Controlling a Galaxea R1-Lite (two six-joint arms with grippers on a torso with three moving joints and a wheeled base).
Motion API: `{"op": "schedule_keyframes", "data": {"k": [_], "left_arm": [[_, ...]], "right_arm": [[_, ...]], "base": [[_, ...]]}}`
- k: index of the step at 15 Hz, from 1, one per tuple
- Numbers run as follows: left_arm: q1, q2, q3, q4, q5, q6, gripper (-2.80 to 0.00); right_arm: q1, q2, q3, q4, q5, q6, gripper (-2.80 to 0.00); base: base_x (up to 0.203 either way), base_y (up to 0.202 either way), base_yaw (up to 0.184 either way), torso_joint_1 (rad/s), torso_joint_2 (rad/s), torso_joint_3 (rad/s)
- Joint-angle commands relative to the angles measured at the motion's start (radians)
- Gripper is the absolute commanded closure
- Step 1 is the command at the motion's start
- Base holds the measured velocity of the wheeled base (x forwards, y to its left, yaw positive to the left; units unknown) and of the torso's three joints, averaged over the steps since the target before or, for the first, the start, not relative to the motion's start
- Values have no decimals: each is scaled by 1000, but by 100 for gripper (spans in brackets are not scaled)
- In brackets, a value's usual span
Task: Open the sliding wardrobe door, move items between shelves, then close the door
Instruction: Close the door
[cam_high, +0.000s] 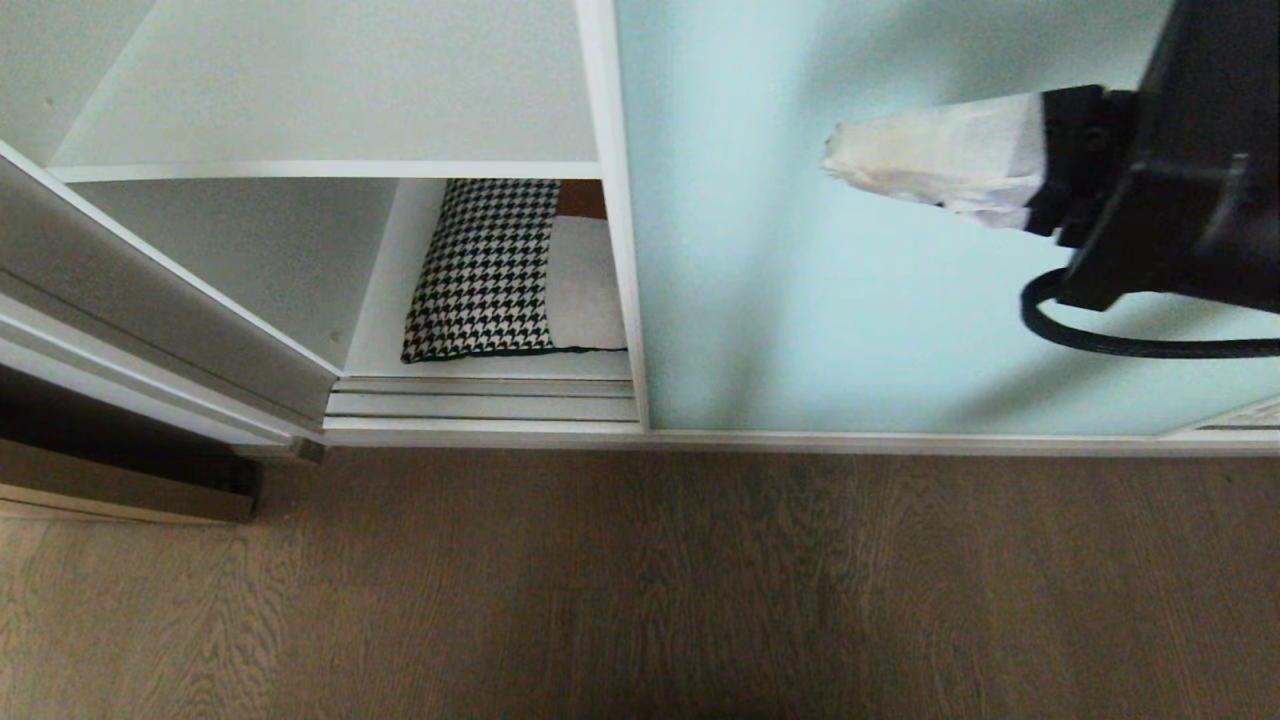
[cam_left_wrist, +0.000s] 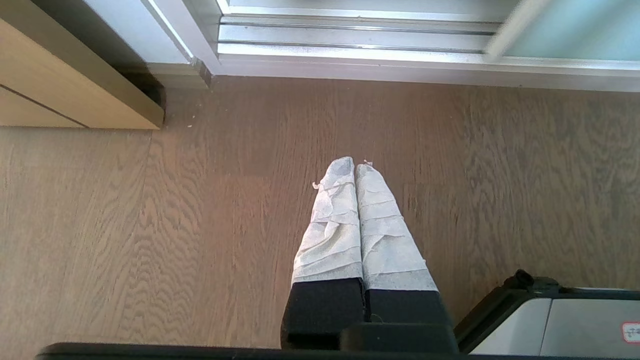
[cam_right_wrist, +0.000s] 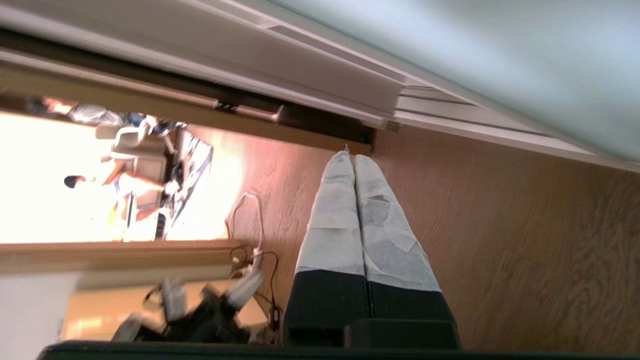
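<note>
Your right hand (cam_high: 835, 160) is raised in front of the sliding wardrobe door (cam_high: 850, 300), its wrapped fingers (cam_right_wrist: 345, 200) pressed together and holding nothing, tips pointing toward the open side of the wardrobe. It hangs before the frosted glass, well short of the door's upright frame edge (cam_high: 622, 250); whether it touches the glass you cannot tell from here.

That frame edge is the nearest thing of the task: it lies straight ahead of the fingertips, and its long axis runs up and down, across the way the hand points.

Beyond the edge, lower than the hand, the houndstooth cushion (cam_high: 485, 270) lies flat on the bottom shelf (cam_high: 385, 320), with its cream panel on the side nearer the hand and partly tucked behind the frame. The empty upper shelf (cam_high: 300, 170) sits farther off, roughly level with the fingertips.

Your left hand (cam_left_wrist: 356, 167) is parked low over the wooden floor (cam_left_wrist: 150, 225), fingers likewise closed and empty, near the door track. My judgement: the right hand is the nearer one for either the frame or the cushion.
</note>
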Motion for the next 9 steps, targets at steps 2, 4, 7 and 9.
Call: {"op": "schedule_keyframes", "data": {"k": [2,4,7,9], "left_arm": [[0,1,2,-1,0,0,0],[0,1,2,-1,0,0,0],[0,1,2,-1,0,0,0],[0,1,2,-1,0,0,0]], "right_arm": [[2,-211,85,39,1,-46,0],[-27,-308,149,48,0,-66,0],[-206,-423,191,54,-1,-85,0],[-356,-470,191,65,-8,-95,0]], "base": [[0,0,0,0,0,0],[0,0,0,0,0,0],[0,0,0,0,0,0],[0,0,0,0,0,0]]}}
